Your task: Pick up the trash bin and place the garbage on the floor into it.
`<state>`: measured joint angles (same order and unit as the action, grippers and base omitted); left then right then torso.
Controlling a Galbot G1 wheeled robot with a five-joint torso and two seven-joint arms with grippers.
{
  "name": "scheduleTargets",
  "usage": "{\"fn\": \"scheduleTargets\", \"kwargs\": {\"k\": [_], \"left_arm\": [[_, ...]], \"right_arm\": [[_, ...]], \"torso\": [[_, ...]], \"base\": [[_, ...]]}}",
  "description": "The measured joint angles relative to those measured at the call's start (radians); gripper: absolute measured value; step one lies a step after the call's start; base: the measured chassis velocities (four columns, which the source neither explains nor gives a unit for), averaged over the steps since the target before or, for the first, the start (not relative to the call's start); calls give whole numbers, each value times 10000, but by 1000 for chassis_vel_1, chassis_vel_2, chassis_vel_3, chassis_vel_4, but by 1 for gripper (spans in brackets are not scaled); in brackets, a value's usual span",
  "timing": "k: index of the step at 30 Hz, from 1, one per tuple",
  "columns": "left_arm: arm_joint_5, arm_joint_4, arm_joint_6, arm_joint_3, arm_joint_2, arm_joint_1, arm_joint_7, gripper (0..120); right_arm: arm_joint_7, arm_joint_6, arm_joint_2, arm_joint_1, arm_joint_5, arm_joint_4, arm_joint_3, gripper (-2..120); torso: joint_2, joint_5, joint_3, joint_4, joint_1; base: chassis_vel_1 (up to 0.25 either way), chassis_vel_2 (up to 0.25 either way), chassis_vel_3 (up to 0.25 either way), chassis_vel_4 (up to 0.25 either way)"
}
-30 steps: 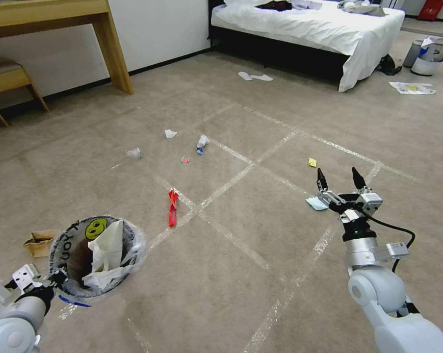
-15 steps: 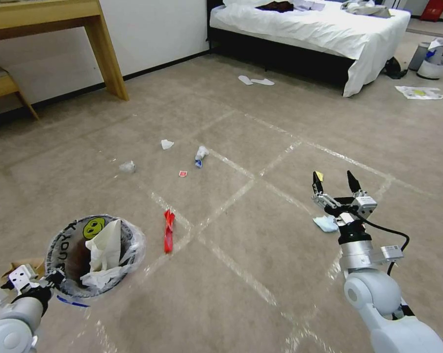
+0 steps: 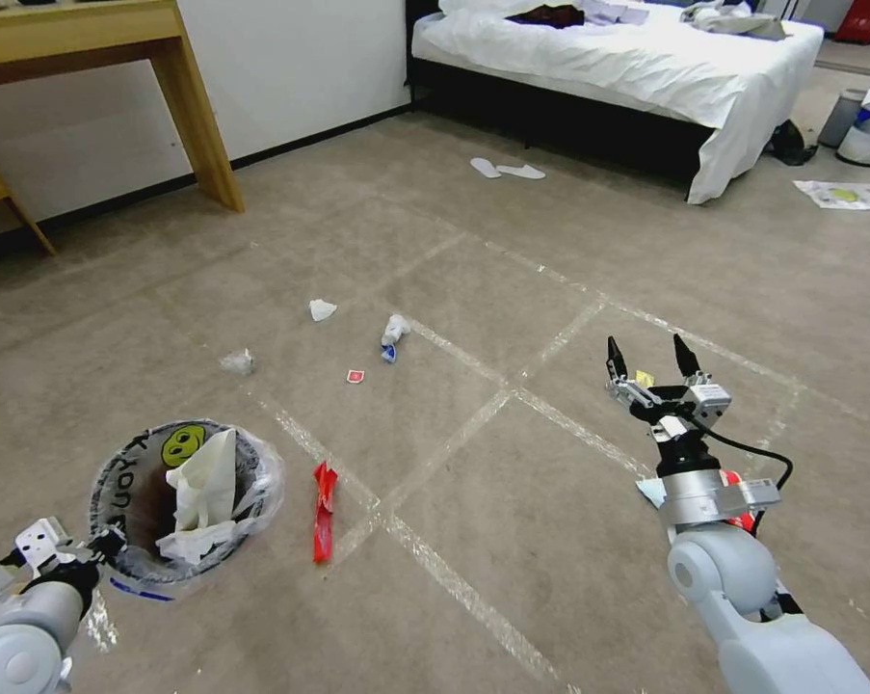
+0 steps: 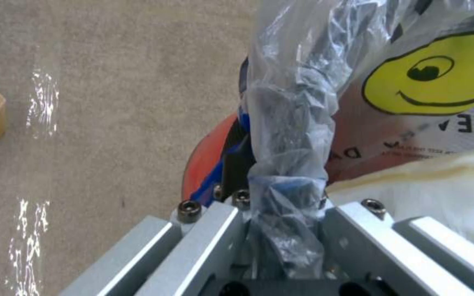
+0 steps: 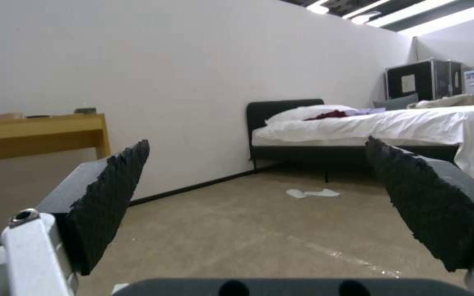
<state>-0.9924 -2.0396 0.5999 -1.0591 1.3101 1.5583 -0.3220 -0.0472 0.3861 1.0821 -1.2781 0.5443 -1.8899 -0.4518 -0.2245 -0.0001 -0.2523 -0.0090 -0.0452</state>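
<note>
The left hand [image 4: 281, 230] is gripping the trash bin [image 3: 186, 501] by its lined rim, keeping the mouth upward for garbage. The right hand [image 3: 650, 359] is hovering wide open above the floor [image 3: 512, 289], ready for the red wrapper [image 3: 323, 498].

taped carpet floor [image 3: 550, 241], scattered garbage [image 3: 323, 497]

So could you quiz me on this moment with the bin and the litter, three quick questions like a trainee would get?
1. True or false: the right gripper is open and holds nothing.
2. What does the left gripper grip? A) red wrapper B) trash bin rim and liner C) slippers
3. Fill in: inside the bin lies white crumpled ____.

Key: 1 true; 2 B; 3 paper.
</note>
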Motion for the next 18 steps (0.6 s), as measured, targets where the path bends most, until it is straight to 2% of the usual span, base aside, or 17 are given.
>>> {"fn": "scheduleTargets", "kwargs": {"k": [18], "left_arm": [[38, 113, -6, 171, 35, -143, -9, 0]], "right_arm": [[35, 30, 81, -4, -92, 81, 113, 100]], "torso": [[-1, 1, 2, -2, 5]], "base": [[0, 0, 0, 0]]}}
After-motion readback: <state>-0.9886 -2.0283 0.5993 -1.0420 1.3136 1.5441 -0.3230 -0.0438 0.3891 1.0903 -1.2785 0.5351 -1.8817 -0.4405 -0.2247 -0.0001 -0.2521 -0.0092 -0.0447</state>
